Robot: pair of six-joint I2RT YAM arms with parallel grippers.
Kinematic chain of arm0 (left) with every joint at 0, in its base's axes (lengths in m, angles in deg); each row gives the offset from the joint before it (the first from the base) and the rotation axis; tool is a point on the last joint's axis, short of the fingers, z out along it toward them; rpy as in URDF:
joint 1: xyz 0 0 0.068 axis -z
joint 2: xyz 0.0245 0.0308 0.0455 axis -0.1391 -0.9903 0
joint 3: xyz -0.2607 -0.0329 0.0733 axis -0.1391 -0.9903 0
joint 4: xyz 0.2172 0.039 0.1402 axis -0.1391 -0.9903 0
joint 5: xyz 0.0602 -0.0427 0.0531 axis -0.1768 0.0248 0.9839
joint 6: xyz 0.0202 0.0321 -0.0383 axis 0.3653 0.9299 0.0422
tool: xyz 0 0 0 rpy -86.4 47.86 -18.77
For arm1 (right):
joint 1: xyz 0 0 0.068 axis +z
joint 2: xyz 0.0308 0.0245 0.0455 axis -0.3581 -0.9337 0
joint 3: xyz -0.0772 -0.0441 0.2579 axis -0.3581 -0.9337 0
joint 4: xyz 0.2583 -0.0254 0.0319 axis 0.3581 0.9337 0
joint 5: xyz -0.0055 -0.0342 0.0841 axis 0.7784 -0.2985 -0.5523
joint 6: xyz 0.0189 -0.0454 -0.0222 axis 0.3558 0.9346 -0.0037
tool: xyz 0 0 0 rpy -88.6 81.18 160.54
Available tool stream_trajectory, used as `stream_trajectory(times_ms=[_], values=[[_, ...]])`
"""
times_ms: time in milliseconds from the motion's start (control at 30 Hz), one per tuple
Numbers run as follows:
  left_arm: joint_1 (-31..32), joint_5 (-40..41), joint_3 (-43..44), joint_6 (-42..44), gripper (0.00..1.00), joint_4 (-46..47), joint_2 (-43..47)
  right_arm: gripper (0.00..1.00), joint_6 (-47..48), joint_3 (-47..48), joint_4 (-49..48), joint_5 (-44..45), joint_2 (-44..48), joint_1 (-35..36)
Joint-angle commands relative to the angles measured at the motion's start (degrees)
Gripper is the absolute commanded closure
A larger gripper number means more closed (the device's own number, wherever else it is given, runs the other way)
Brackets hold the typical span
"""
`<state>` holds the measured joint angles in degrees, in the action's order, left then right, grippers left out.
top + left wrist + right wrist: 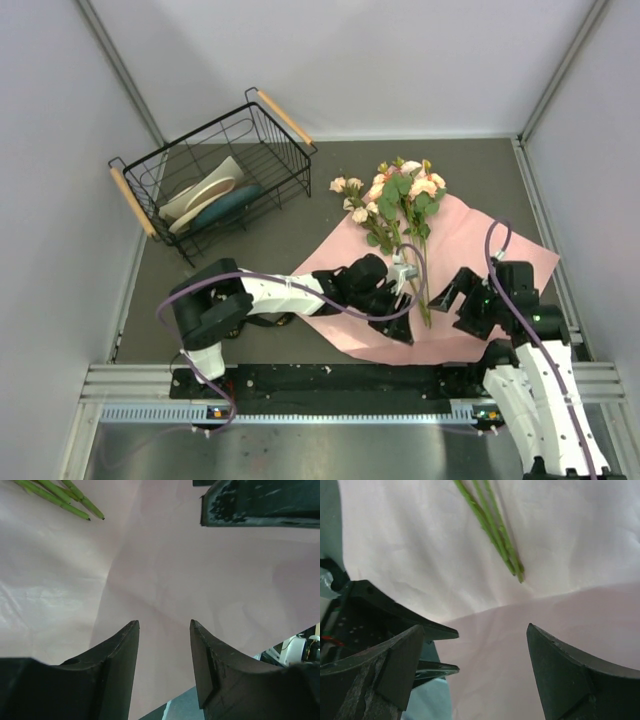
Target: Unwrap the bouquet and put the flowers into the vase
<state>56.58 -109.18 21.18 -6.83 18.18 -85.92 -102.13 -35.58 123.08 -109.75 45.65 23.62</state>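
Note:
The bouquet is undone: the flowers (402, 188), peach, pink and cream roses with green leaves, lie loose on the spread pink paper (475, 240), their stems (418, 285) pointing toward me. My left gripper (402, 325) hovers low over the paper's near edge, jaws apart with only paper behind them (164, 625); the stem ends (60, 497) lie just to its right. My right gripper (446, 295) is just right of the stems, wide open above the paper (475, 627), and the stem ends (495, 535) lie ahead of it. The vase is out of view.
A black wire basket (200, 130) with wooden handles stands at the back left, holding flat cream and teal items (212, 196). Grey walls close in the table on three sides. The two grippers are close together over the paper's near corner.

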Motion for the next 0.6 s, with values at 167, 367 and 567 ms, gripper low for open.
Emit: stream_trajectory(times_ms=[167, 367, 567], values=[[-0.15, 2.87, -2.36, -0.9, 0.49, 3.66, 1.49, 0.16, -12.56, -6.44, 9.23, 7.08, 7.51, 0.35], [-2.43, 4.8, -3.77, -0.28, 0.45, 2.17, 6.67, 0.15, -0.71, -0.21, -0.14, 8.25, 4.18, 0.27], [-7.7, 5.24, -2.72, 0.24, 0.29, -1.25, 13.43, 0.18, -2.54, 0.5, -17.9, -1.61, -6.36, 0.53]])
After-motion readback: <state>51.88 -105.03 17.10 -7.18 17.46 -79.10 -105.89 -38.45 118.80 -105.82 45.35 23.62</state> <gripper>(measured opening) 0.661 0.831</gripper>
